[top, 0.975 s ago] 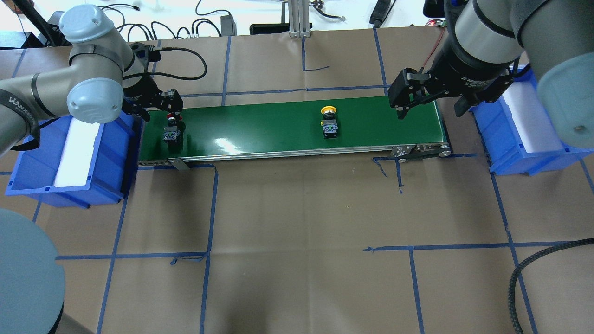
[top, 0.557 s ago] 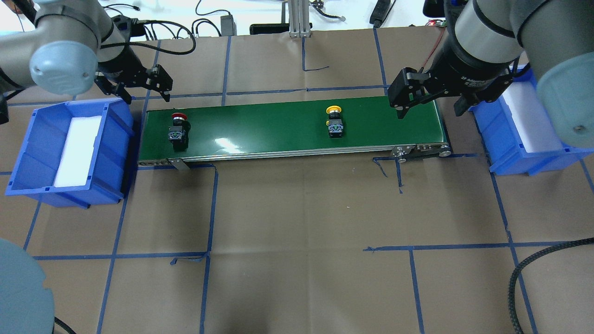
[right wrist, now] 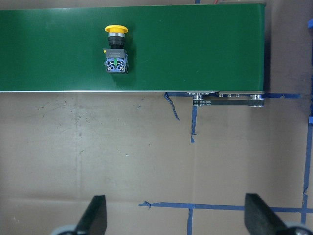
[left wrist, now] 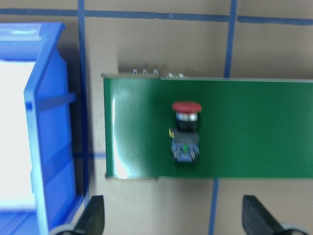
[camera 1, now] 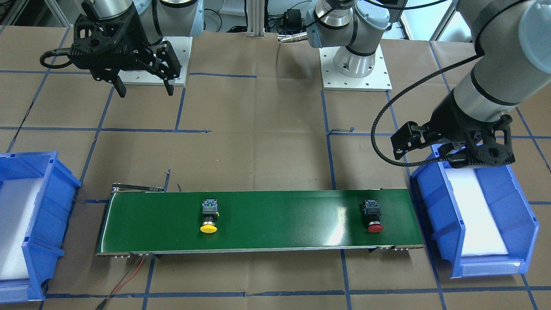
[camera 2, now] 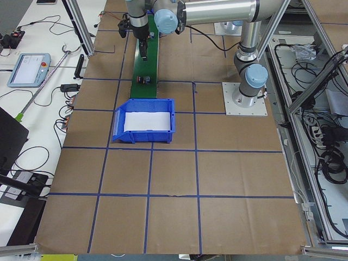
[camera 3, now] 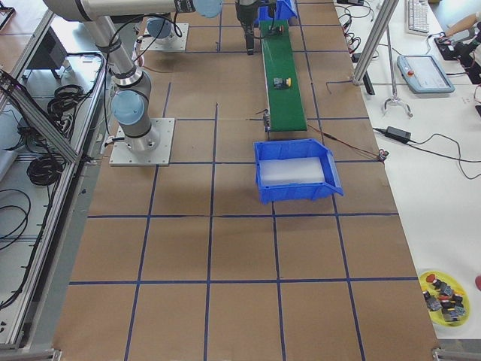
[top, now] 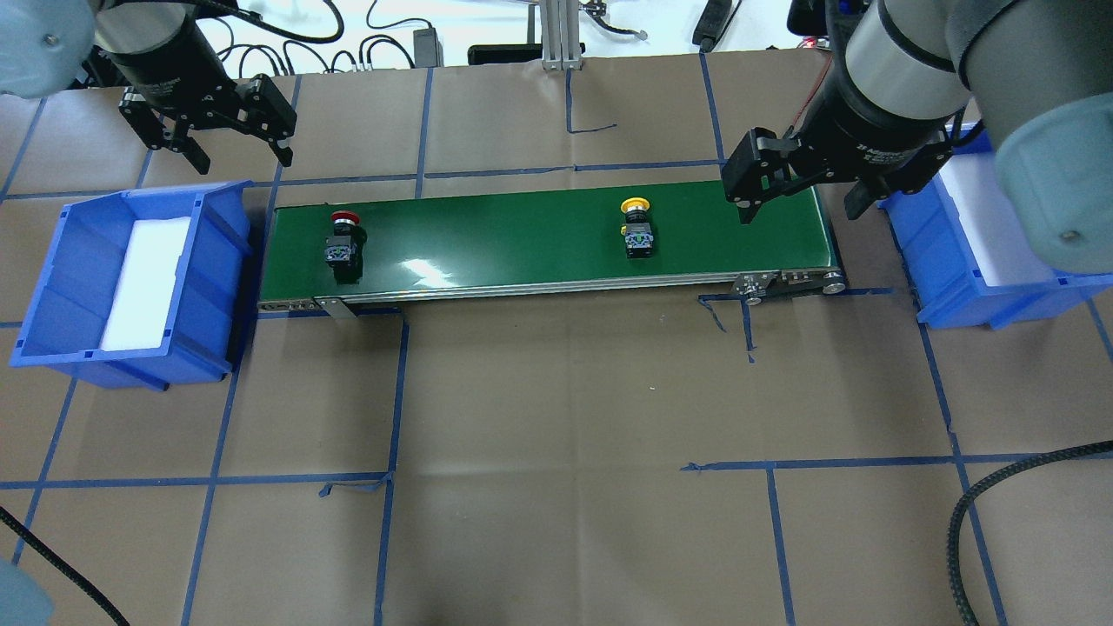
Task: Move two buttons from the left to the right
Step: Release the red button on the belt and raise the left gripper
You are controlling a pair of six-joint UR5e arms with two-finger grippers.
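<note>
Buttons [top: 342,242] rest on belt [top: 522,239] — inside its edges.

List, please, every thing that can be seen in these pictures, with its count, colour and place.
belt: 1, green, across the table's middle
red button: 1, red cap and black body, lying near the belt's left end
yellow button: 1, yellow cap and black body, lying right of the belt's middle
left bin: 1, blue, at the belt's left end
right bin: 1, blue, at the belt's right end
foam pads: 2, white, one inside each bin
table: 1, brown paper with blue tape lines
pendant: 1, grey, on the side bench
left gripper: 1, black, open and empty, beyond the left bin
right gripper: 1, black, open and empty, near the belt's right end
</note>
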